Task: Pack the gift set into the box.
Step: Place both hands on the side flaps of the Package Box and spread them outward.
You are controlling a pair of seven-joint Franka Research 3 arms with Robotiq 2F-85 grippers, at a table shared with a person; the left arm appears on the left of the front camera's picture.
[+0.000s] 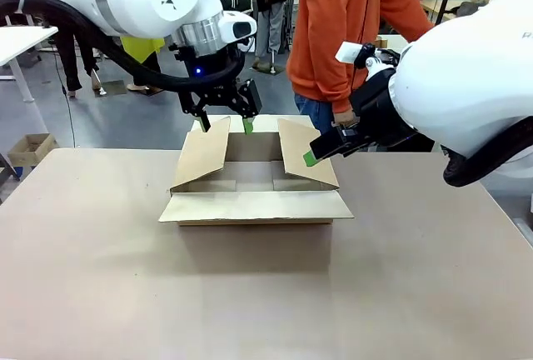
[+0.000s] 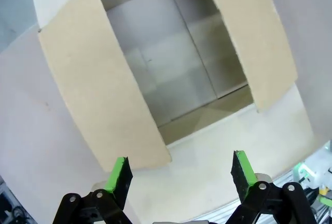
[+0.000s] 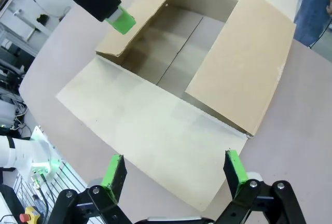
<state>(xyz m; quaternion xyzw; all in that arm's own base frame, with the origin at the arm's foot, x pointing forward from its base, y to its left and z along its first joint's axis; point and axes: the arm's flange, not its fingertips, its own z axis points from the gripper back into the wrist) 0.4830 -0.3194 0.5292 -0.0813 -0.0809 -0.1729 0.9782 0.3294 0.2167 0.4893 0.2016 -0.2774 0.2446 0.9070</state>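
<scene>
The brown cardboard box (image 1: 250,207) stands mid-table with all four flaps open, the two side flaps tilted up. Its inside (image 2: 181,63) is bare. The gift set is out of view. My left gripper (image 1: 225,122) hangs open just above the box's far left corner; in its own view the gripper (image 2: 181,172) looks down past a side flap (image 2: 104,94) into the box. My right gripper (image 1: 321,152) is open beside the right side flap, and in its own view the gripper (image 3: 174,175) hovers over the flat front flap (image 3: 155,130). The left arm's green fingertip (image 3: 122,19) shows by the opposite flap.
A person in an orange top (image 1: 341,27) stands at the far side, one hand (image 1: 343,117) low behind my right gripper. Bare table (image 1: 250,293) stretches in front of the box. A small carton (image 1: 29,148) sits on the floor at far left.
</scene>
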